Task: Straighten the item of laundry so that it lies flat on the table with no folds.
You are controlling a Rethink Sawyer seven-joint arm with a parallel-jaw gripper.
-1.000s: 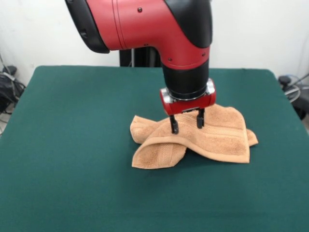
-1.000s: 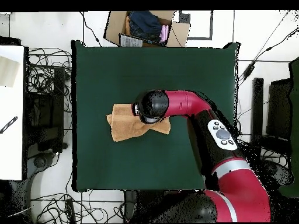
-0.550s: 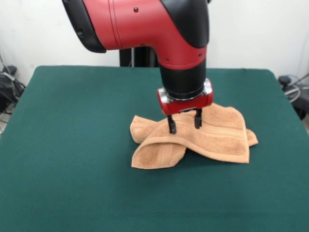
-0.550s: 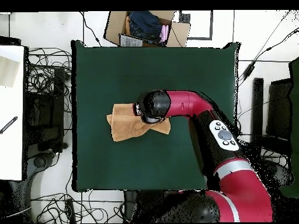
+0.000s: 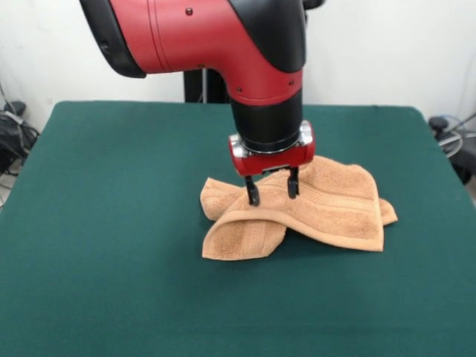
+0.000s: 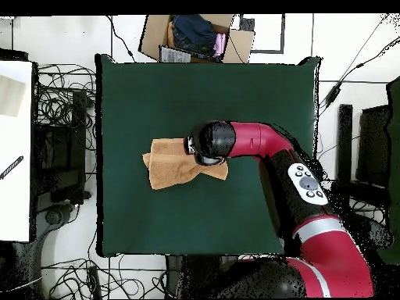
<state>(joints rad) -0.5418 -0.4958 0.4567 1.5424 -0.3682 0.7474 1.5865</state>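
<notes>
In the front view the table point(image 5: 111, 223) runs broad and bare on the left, open green from the 9 o'clock edge right up to the hand towel point(image 5: 335, 212), and the strip toward 6 o'clock below the towel is just as free. The towel lies a little right of the table's middle, well apart from every edge. It is still crumpled: a thick fold rolls over at its lower left corner, a second rounded lump sits just behind that at 9 o'clock, and the right part lies flatter, with a ribbed band running across it toward a corner that points to 3 o'clock. Its long axis runs from 9 to 3 o'clock, tilted slightly down to the right.

The gripper point(image 5: 269, 190) hangs over the towel's left-centre, its two dark fingers point(image 5: 252, 195) spread apart with towel showing between them; the tips sit right at the top of the folded ridge, and I cannot tell whether they touch it.

In the overhead view the towel point(image 6: 168, 168) lies left of the table's point(image 6: 234, 86) centre, long axis again 9 to 3 o'clock, with the arm's wrist covering its right end. Wide green margins lie toward 12 and 6 o'clock.
</notes>
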